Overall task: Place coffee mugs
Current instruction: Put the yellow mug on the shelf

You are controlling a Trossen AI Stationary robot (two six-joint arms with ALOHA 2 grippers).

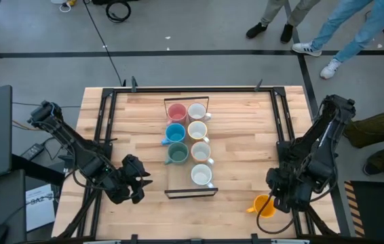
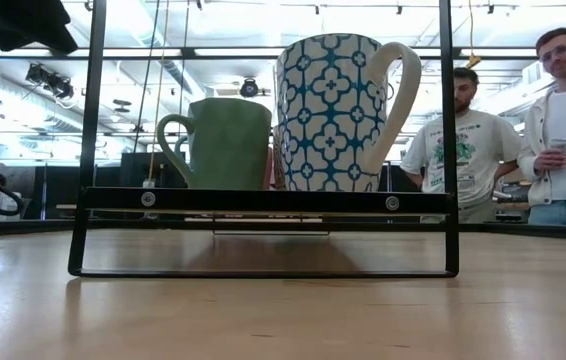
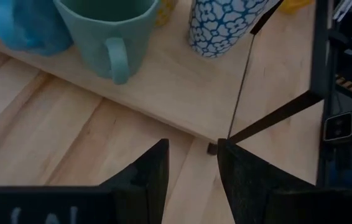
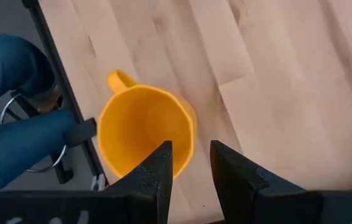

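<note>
right pincer (image 1: 278, 200) hangs low over the table's (image 1: 246, 129) near right corner with its jaws a little apart and nothing between them; the orange mug (image 1: 265, 206) stands upright just beside its fingertips (image 4: 157, 168), handle pointing left toward the middle of the table, and whether a finger touches the rim cannot be told. left pincer (image 1: 136, 181) sits near the front left corner of the black wire rack (image 1: 190, 194), jaws parted and empty, aimed at the rack's corner. inside the rack seven mugs stand in two rows: pink mug (image 1: 176, 112), blue mug (image 1: 174, 132) and teal green mug (image 1: 176, 153) on the left, four white mugs (image 1: 199, 130) on the right, the nearest one blue-patterned (image 2: 331, 110).
</note>
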